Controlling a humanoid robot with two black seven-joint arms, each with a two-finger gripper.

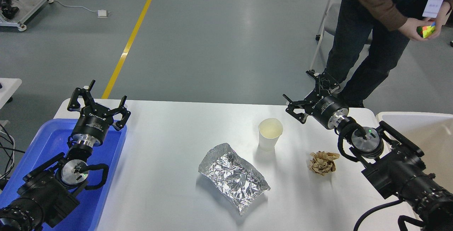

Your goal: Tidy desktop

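A grey workshop floor with a yellow line lies behind the desktop, a wide, smooth white top with rounded corners that fills the lower middle of the head view.

The left gripper hangs above the desktop's far left corner, over the far edge of a blue tray; its 2 fingers are spread and hold nothing. The tray sits at the desktop's left end, and the left arm runs back over it to the lower left.

The right gripper hangs over the far right edge of the desktop, its 2 fingers spread wide and empty. Its arm runs back to the lower right, beside a cream bin at the right edge.

Between the 2 grippers, 3 things rest on the desktop. A white paper cup stands upright, left of the right gripper and nearer the viewer. A crumpled brown paper ball lies right of the cup and nearer the front, just beside the right arm. A crinkled foil pouch lies near the middle, in front of the cup and to its left.

Behind the right corner a person stands holding a coloured cube.
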